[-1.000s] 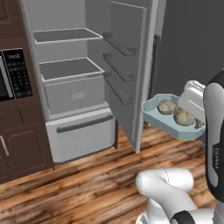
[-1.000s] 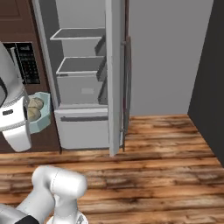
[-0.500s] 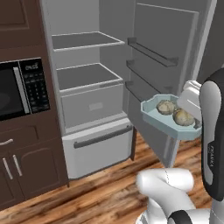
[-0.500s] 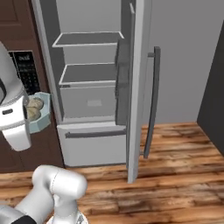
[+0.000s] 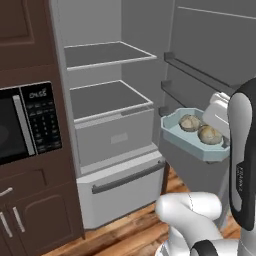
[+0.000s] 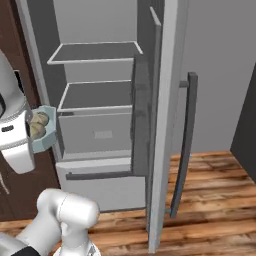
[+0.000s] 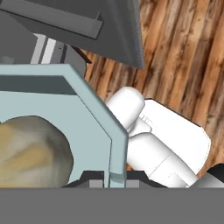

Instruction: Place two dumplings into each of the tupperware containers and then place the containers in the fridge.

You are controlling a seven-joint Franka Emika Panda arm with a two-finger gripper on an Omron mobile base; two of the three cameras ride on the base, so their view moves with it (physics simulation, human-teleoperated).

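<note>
A pale blue-teal tupperware container (image 5: 173,131) hangs in the air in front of the open fridge (image 5: 107,97), level with its lower shelf. Two tan dumplings (image 5: 190,122) (image 5: 210,134) lie in it. My gripper (image 7: 114,176) is shut on the container's rim at its right end, the white hand (image 5: 218,113) just behind it. In the right base view the container (image 6: 49,138) with a dumpling (image 6: 39,121) pokes out beside my arm at the left. The hand view has one dumpling (image 7: 31,149) close up inside the container's wall (image 7: 94,111).
The fridge door (image 6: 166,125) stands open to the right, with door shelves (image 5: 196,75) just behind the container. A bottom drawer (image 5: 122,189) lies below. A black microwave (image 5: 25,126) and dark cabinets (image 5: 40,220) flank the left. Wooden floor (image 6: 212,200) is underfoot.
The whole picture has shifted: the base has driven closer to the fridge, which now looks larger. The container with its dumplings stays in my grip at the same place beside the arm.
</note>
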